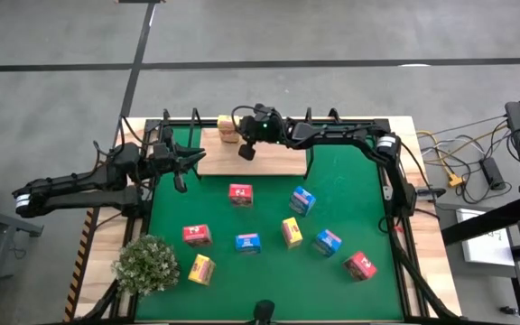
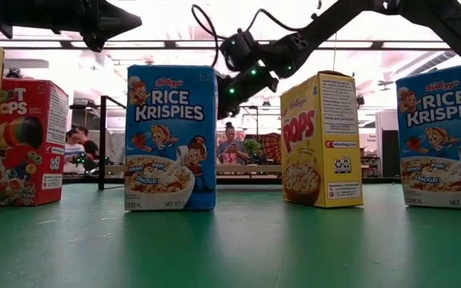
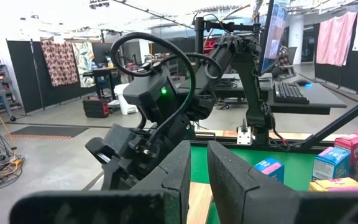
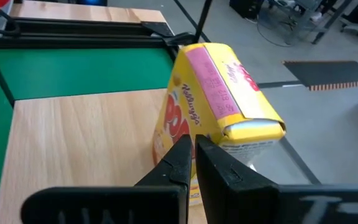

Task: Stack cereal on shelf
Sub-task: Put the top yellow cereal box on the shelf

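Observation:
One yellow cereal carton [image 1: 229, 129] stands on the wooden shelf [image 1: 278, 161] at its far left corner. My right gripper [image 1: 246, 150] reaches in over the shelf from the right, shut, its fingertips [image 4: 185, 152] low in front of that carton [image 4: 216, 93]. Several more cartons stand on the green mat: pink-red [image 1: 240, 194], blue [image 1: 302, 200], yellow [image 1: 292, 232] and others nearer. My left gripper [image 1: 184, 171] waits at the shelf's left end, fingers nearly together with nothing between them [image 3: 199, 168]. My right gripper's shut fingers come at the yellow carton's printed side, near its bottom [image 4: 173, 134], slanting slightly downward from the right. Whether they touch it I cannot tell. The carton's base rests on the shelf.
A bushy plant [image 1: 145, 264] stands at the mat's near left corner. The shelf's black wire frame [image 1: 307, 162] rises at its ends. Open board lies to the right of the yellow carton. Cables and equipment lie off the table's right side [image 1: 463, 171].

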Action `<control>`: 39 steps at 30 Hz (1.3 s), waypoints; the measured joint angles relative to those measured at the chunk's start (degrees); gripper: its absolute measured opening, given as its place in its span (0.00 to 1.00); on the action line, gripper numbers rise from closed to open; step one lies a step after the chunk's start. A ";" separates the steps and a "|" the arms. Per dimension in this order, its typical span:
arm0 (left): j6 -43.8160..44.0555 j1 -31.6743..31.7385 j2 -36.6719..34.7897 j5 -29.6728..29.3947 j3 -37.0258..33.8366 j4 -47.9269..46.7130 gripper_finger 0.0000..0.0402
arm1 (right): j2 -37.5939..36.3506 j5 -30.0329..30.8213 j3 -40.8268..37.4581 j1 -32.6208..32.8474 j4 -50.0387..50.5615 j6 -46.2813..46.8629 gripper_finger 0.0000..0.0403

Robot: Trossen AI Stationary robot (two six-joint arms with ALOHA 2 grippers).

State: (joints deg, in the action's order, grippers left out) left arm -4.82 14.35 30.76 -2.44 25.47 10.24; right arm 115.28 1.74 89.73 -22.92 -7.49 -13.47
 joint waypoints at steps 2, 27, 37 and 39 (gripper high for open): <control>0.00 0.00 0.00 0.00 0.00 0.00 0.09 | -0.03 0.00 0.00 -0.02 0.41 0.22 0.03; -0.01 -0.02 -0.76 0.00 0.00 -1.28 0.09 | -5.95 5.84 0.09 -1.29 15.17 3.57 0.03; -0.35 -0.02 -2.05 0.00 0.00 -1.29 0.09 | -5.18 5.77 0.09 -2.94 11.05 5.57 0.03; -0.44 -0.02 -1.99 0.02 0.00 -1.31 0.09 | -5.18 5.74 0.08 -2.87 10.67 5.73 0.03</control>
State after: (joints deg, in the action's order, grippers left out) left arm -5.26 14.33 28.77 -2.42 25.47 8.93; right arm 110.10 7.48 89.81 -25.79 3.18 -7.74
